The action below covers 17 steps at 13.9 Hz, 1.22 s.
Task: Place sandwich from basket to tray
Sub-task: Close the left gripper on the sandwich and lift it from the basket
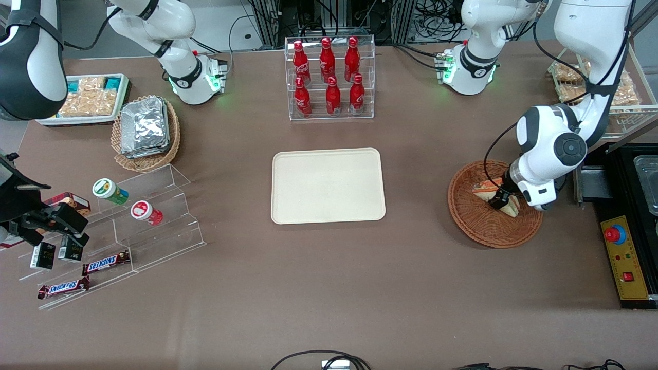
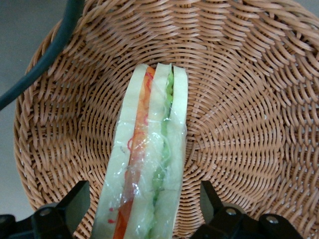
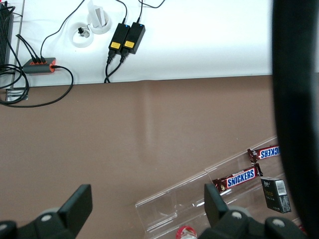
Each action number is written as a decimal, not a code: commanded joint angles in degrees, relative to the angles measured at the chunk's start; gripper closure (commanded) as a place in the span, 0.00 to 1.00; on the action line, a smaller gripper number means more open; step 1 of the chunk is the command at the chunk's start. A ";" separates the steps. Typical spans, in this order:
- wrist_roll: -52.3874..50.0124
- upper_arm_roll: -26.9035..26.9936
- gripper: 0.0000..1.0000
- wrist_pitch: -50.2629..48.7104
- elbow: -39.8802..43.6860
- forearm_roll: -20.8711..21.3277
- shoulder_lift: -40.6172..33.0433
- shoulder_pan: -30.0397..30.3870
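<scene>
The sandwich (image 1: 482, 189), a clear-wrapped wedge with orange and green filling between pale bread, lies in the reddish-brown wicker basket (image 1: 483, 236) toward the working arm's end of the table. My left gripper (image 1: 501, 200) is down inside the basket, open. In the left wrist view the sandwich (image 2: 149, 164) runs lengthwise between the two black fingers (image 2: 79, 199), with a narrow gap on each side and basket (image 2: 249, 124) weave all around. The cream-beige tray (image 1: 328, 185) sits bare at the table's middle, beside the basket.
A clear rack of red bottles (image 1: 329, 77) stands farther from the front camera than the tray. A tan basket of foil packets (image 1: 145, 128), a white snack tray (image 1: 87, 100) and an acrylic step shelf (image 1: 128, 226) lie toward the parked arm's end. A control box with a red button (image 1: 624, 257) sits beside the basket.
</scene>
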 commanded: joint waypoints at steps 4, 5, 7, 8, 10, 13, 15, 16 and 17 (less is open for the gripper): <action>-0.47 0.76 1.00 0.00 -0.10 3.29 -0.48 0.06; -0.30 0.76 1.00 -1.14 0.16 3.73 -0.83 0.06; -0.03 0.67 1.00 -5.26 1.21 6.53 -2.50 0.06; 0.32 0.59 1.00 -7.89 2.44 6.98 -3.55 -0.03; 2.15 0.24 1.00 -14.82 6.73 6.98 -4.78 -0.55; 2.60 -2.83 1.00 -23.01 14.29 6.89 -5.23 -0.64; 2.60 -5.20 1.00 -26.45 17.99 6.63 -5.23 -0.64; 2.78 -6.26 1.00 -27.59 19.49 6.63 -5.23 -0.64; 3.48 -7.57 1.00 -28.65 20.72 6.28 -5.23 -0.73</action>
